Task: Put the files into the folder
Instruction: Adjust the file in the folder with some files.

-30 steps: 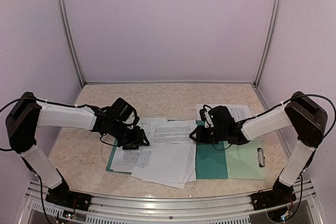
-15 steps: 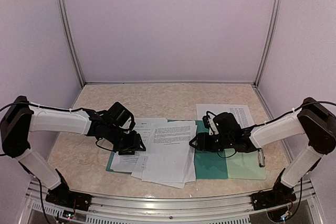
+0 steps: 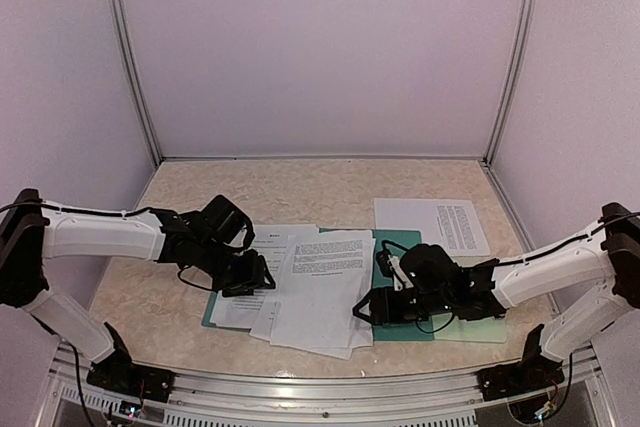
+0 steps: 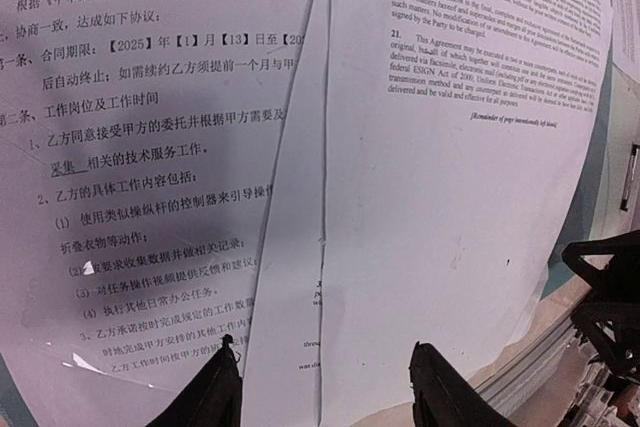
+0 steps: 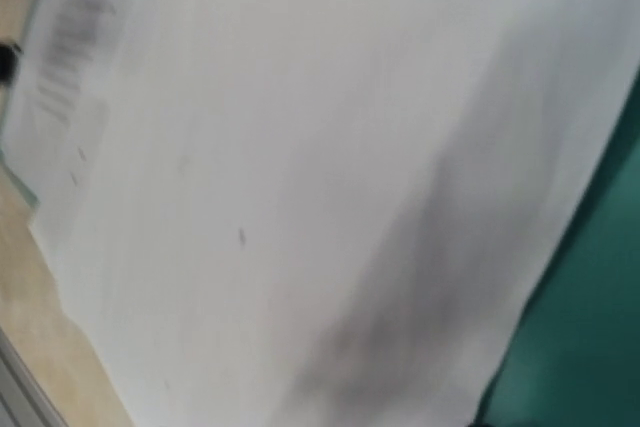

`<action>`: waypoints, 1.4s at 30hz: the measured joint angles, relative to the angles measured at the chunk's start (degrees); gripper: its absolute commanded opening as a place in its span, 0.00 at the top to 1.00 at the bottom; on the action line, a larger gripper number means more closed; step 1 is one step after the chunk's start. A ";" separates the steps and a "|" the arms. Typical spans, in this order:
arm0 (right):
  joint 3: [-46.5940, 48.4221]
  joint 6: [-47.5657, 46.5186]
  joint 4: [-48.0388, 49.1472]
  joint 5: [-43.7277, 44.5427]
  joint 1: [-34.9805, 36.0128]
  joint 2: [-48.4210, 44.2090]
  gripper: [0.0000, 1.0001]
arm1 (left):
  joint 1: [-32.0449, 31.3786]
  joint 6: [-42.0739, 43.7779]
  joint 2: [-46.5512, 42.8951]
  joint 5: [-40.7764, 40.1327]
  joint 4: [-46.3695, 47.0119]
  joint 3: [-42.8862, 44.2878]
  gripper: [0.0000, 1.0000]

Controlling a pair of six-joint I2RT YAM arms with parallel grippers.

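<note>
**A:** Where do the files stand?

**B:** Most of the files lie in a fanned, skewed pile on the open folder, mid-tabletop toward the near edge. The pile's near corners overhang the folder's near edge. A loose sheet lies apart, nearer the right edge and farther back, off the folder altogether.

**A:** And the claws?

**B:** The left gripper is low over the pile's left side. Its fingers are spread apart with only flat paper beneath them, so it grasps nothing. The right gripper is at the pile's right near corner, over the folder's teal right half. Its wrist view is a blur of white paper and teal, but its fingers are part open.

**A:** What could go wrong?

**B:** The squaring-up, I judge. A push from one corner would likely move only the top sheet, buckle it, or fan the pile wider. Overhanging sheets would crease if the cover shut on them. The pale clipboard just beside the folder's right half could catch a sliding edge. And the loose sheet may get left out.
</note>
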 measured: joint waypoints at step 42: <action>-0.07 7.39 0.81 3.65 8.13 3.98 0.41 | -1.55 -3.74 3.61 4.85 5.84 -4.63 0.44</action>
